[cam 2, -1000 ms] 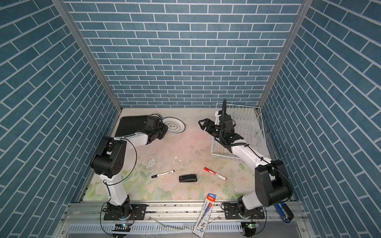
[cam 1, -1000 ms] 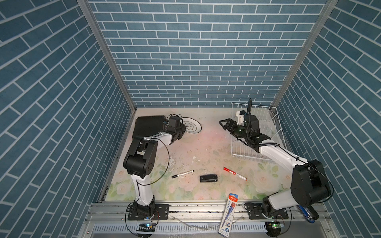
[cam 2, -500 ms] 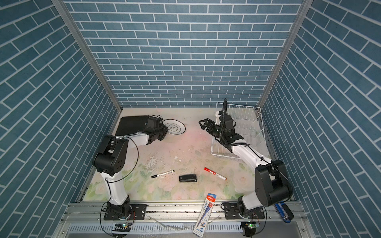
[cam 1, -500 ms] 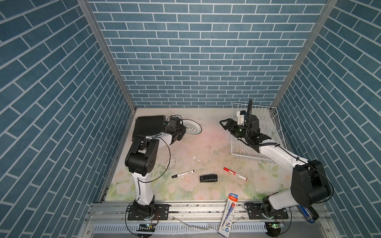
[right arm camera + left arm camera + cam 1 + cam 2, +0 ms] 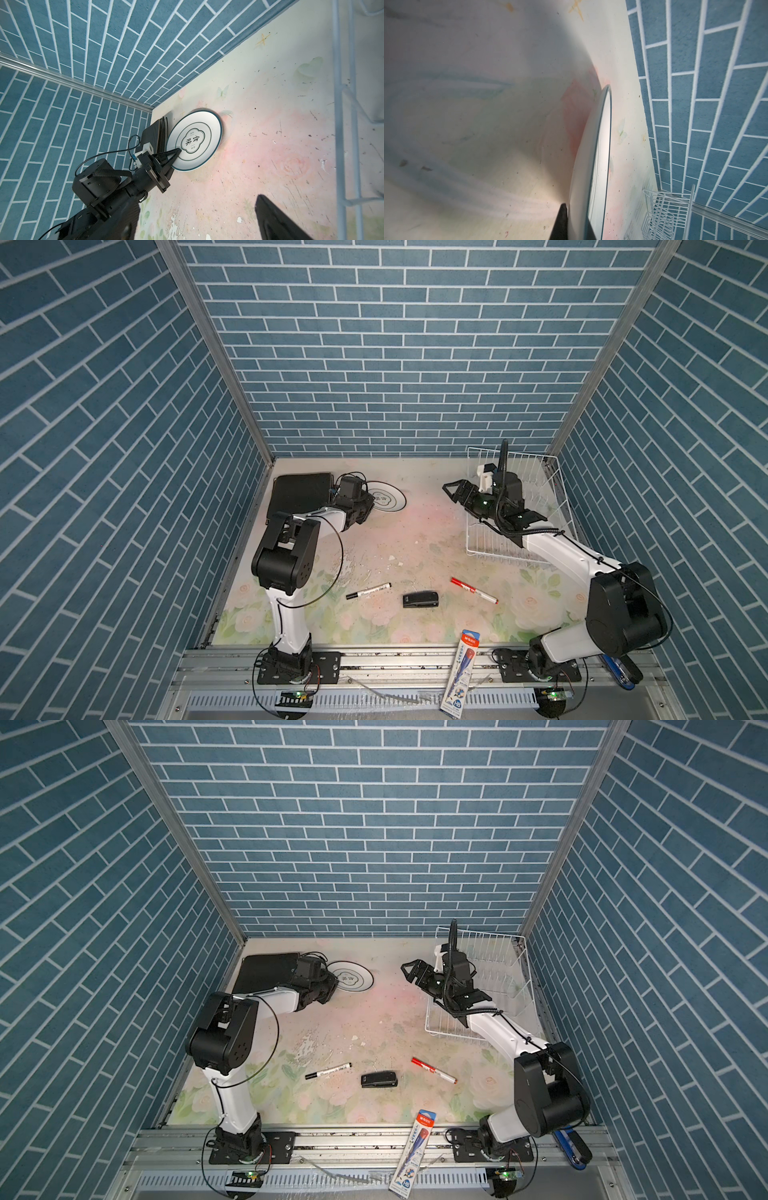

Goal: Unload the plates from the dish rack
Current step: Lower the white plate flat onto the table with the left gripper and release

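Left gripper (image 5: pixel 176 152) clamped on round white plate (image 5: pixel 195 141) rim — plate held tilted low over table beside the stack of square plates (image 5: pixel 299 495), well left of dish rack (image 5: pixel 536 506). Right gripper (image 5: pixel 455 489) jaws apart, holding nothing — hovering just left of rack.

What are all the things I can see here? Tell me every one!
Round plate: one, white with dark rings, tilted low over the table by the back left corner, its edge pinched.
Black square plates: a stack, count unclear, back left corner.
Dish rack: one, white wire, back right, no plates seen inside.
Black marker: one, front middle.
Red marker: one, front, right of middle.
Black stapler: one, between the markers.
Pencil pack: one, blue and red, on the front rail.
Left gripper: shut on the round plate.
Right gripper: open, beside the rack.
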You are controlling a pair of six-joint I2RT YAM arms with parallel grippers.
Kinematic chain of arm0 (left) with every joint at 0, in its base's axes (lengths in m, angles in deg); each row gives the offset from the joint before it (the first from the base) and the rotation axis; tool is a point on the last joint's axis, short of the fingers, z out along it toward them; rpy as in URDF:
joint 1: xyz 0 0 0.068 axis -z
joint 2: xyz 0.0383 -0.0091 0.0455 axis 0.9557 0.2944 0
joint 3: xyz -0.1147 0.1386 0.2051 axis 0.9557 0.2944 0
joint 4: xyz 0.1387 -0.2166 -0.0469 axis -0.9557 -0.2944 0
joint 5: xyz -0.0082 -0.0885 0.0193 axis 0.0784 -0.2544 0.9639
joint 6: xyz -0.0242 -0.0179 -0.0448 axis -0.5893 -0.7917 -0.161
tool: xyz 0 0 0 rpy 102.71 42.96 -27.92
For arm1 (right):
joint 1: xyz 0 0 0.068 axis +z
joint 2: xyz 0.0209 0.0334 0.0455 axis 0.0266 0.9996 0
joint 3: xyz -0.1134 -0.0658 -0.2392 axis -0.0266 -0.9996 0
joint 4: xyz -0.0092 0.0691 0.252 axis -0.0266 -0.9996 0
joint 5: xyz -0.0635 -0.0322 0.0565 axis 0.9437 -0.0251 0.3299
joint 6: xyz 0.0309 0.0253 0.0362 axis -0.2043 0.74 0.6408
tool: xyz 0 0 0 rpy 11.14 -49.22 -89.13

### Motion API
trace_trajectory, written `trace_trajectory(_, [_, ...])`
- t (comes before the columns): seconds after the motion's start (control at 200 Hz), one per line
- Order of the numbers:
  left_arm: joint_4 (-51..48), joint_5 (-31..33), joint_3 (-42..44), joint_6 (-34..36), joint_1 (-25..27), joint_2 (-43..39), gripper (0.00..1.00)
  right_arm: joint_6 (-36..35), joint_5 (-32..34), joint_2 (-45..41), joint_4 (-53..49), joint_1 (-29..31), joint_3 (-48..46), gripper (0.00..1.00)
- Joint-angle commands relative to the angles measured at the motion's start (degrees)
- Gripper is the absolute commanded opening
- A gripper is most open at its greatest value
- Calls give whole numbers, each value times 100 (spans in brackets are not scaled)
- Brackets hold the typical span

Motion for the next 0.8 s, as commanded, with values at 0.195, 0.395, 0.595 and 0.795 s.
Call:
trace_trajectory(0.195, [-6,49,-9,5,-52,93,0,-40,-74,-124,-24,-29,171,88])
trace_trajectory(0.395, [-146,51,-44,-2,-54,93,16,-41,-65,-141,-38,-31,156,88])
trace_trajectory(0.595, [-188,41,-27,-2,-54,73,31,-42,-61,-175,-36,-29,141,88])
trace_trajectory(0.795, [-301,48,-22,7,-63,53,47,-32,-56,-209,-65,-29,128,88])
